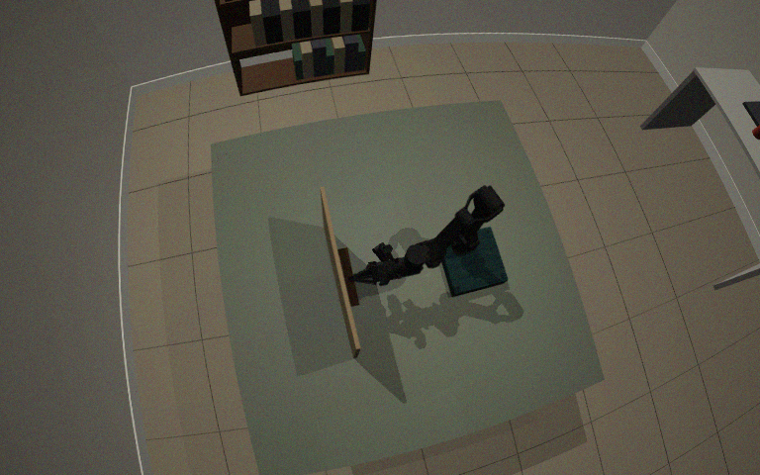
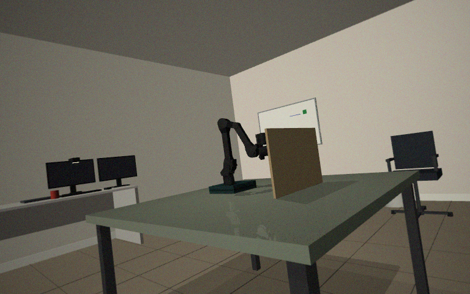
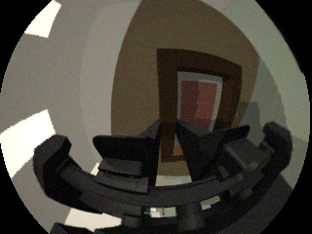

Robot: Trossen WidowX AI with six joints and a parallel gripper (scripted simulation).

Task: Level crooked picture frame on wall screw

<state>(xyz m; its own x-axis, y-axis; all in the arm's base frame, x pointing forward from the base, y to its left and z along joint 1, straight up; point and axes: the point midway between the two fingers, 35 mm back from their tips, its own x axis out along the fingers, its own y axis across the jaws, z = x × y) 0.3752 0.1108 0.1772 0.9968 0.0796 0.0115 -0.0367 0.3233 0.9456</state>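
The picture frame (image 1: 343, 258) (image 3: 168, 88) has a dark brown border, a pale mat and a red picture. It is against the near face of the upright tan board (image 1: 330, 230) (image 2: 294, 159) (image 3: 132, 73). My gripper (image 1: 352, 278) (image 3: 167, 122) is shut on the frame's upper rail, which appears as the left rail in the sideways wrist view. One finger is on each side of that rail. The screw and notched strip are hidden. The wide-angle wrist view does not show clearly whether the frame is level. In the exterior view the board hides the frame and fingertips.
The board stands upright on the green table (image 1: 426, 145) (image 2: 194, 214). The arm's dark teal base block (image 1: 476, 277) (image 2: 232, 187) is on the board's picture side. A bookcase (image 1: 302, 42), a desk with monitors (image 2: 70, 173) and a chair (image 2: 414, 150) stand away from the table.
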